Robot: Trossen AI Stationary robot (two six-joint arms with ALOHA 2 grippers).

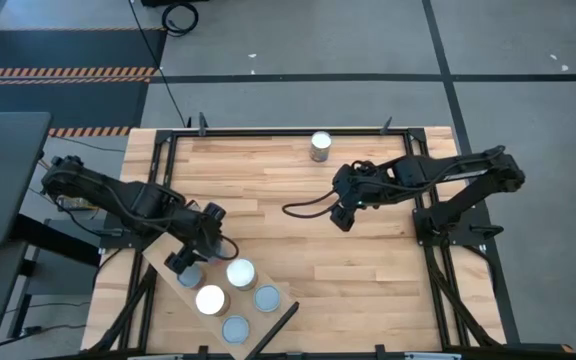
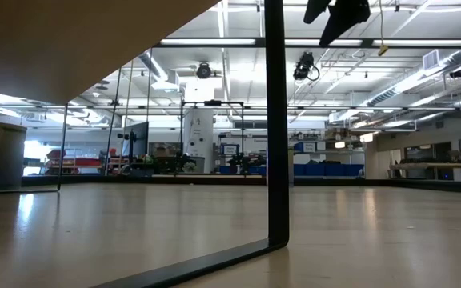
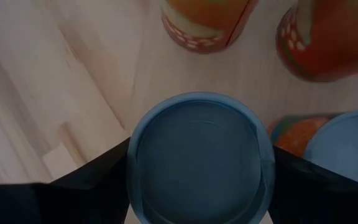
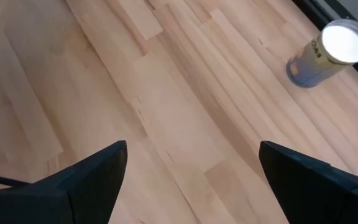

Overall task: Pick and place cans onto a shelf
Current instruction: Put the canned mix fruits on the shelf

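The shelf, a pale smooth wood plank with a dark bar at one short end, lies askew over the near left corner of the butcher-block tabletop, its bar end close to the table's near edge; four round-topped cans stand grouped toward that end, two bright white and two grey-blue, close together with little room between them. The left gripper is over the shelf just beside this group, its dark fingers set on either side of a fifth can with a grey-blue rimmed lid, flanking it closely; orange-labelled cans stand just past it. The right gripper hangs above bare planks right of the shelf, fingers spread wide and holding nothing, with broad open wood all round; one lone can, white-topped with a pale label, stands near the table's far edge, well apart from the shelf.
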